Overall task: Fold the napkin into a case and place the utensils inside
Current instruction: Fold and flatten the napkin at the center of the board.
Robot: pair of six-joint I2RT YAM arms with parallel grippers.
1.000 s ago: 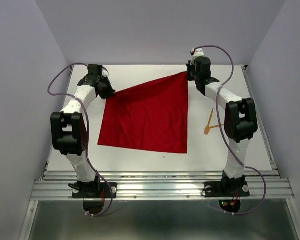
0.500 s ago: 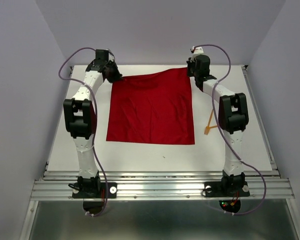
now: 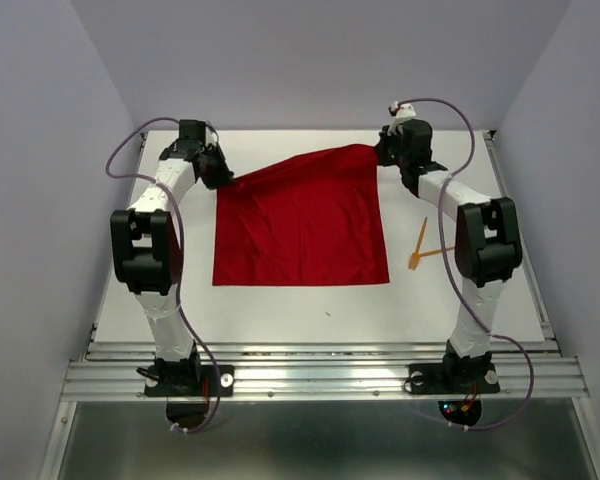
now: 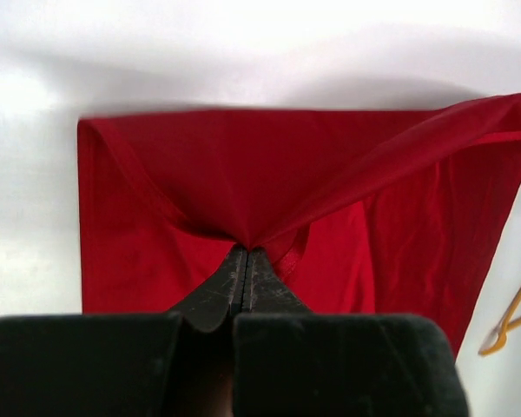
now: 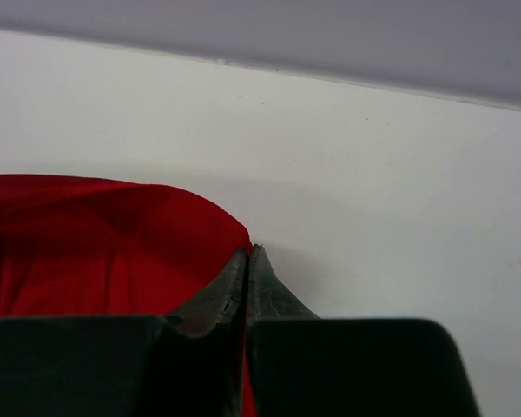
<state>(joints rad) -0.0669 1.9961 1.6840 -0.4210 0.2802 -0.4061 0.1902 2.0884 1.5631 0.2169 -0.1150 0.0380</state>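
The red napkin [image 3: 300, 225] lies mostly flat on the white table, its far edge lifted. My left gripper [image 3: 223, 178] is shut on the napkin's far left corner; the left wrist view shows the cloth [image 4: 243, 174] pinched at the fingertips [image 4: 246, 252]. My right gripper [image 3: 380, 150] is shut on the far right corner, the cloth [image 5: 87, 234] gathered at its tips [image 5: 247, 252]. Two orange utensils [image 3: 421, 246] lie on the table right of the napkin, also seen in the left wrist view [image 4: 509, 314]. No folded case shows.
The white table [image 3: 280, 310] has a metal rail along its near edge [image 3: 320, 372]. Grey walls close in the back and both sides. The right arm's elbow [image 3: 485, 240] hangs beside the utensils.
The left gripper has moved nearer and slightly left with its corner, so the far edge now slopes and sags. The right gripper has shifted slightly right, still holding its corner.
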